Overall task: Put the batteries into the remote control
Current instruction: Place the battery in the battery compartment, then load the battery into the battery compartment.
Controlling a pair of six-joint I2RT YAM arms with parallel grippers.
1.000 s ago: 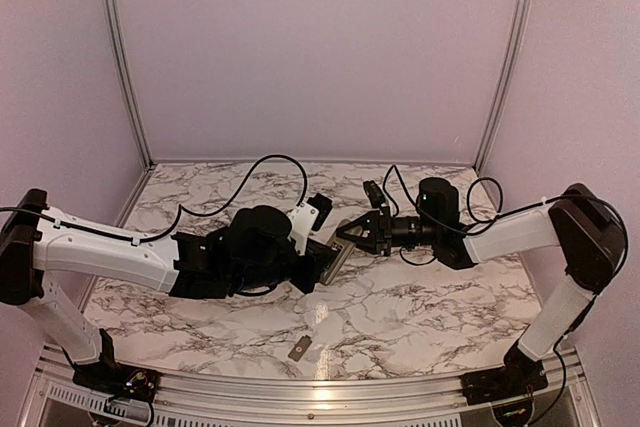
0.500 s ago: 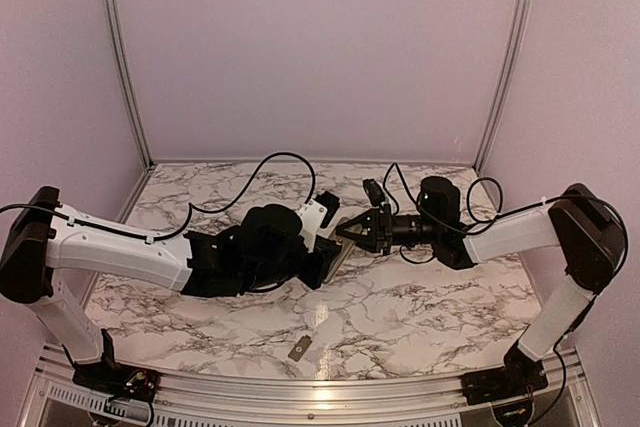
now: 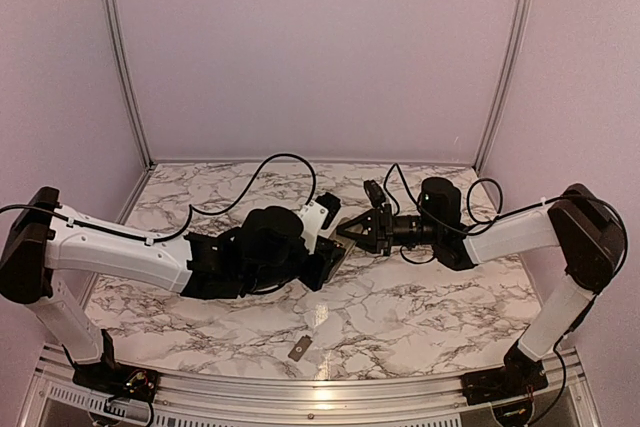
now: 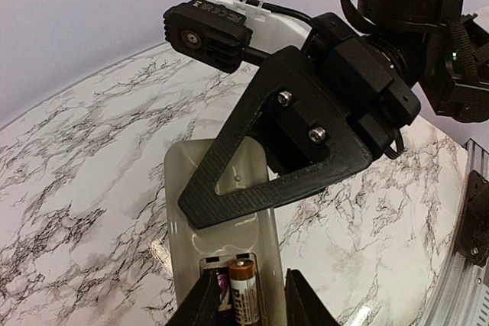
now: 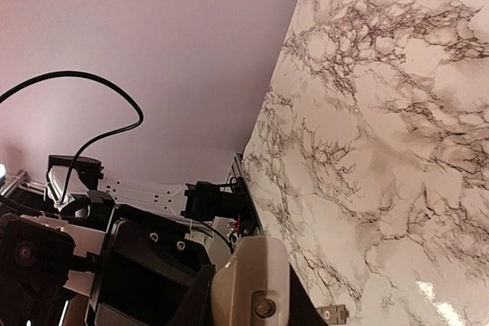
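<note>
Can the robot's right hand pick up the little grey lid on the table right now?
Probably not yet: the right hand seems closed on the remote control. The lid itself lies uncovered.

Both arms angled inward, left pincer (image 3: 330, 257) opening, right pincer (image 3: 343, 231) alongside

Soft, even, pink-tinged light filled all three views, with faint shadows under the arms, white glare on the glossy table (image 3: 420, 317) at the lower centre of the top view and lower right of the right wrist view, and near parts slightly blurred.
</note>
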